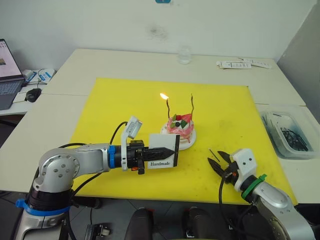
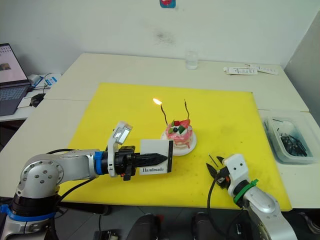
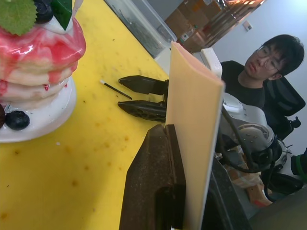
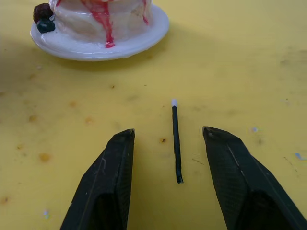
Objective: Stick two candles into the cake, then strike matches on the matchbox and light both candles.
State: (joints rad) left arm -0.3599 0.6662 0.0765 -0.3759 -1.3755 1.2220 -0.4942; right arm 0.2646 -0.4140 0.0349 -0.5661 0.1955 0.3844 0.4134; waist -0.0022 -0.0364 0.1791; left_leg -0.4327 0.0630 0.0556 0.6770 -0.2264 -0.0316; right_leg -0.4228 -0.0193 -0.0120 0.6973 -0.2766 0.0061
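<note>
Silver-grey metal arms with blue rings and black cables; the left gripper [image 1: 167, 150] has 2 black fingers, the right gripper [image 1: 217, 161] a white housing and green band

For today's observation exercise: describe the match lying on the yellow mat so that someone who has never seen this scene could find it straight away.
Start at the yellow mat and find the cake near its middle. Toward the robot's right, the open right gripper rests on the mat; the match lies flat between its fingers, touching neither. It is short, straight and dark with a white tip, unlike the long wavy candles upright in the cake.
</note>
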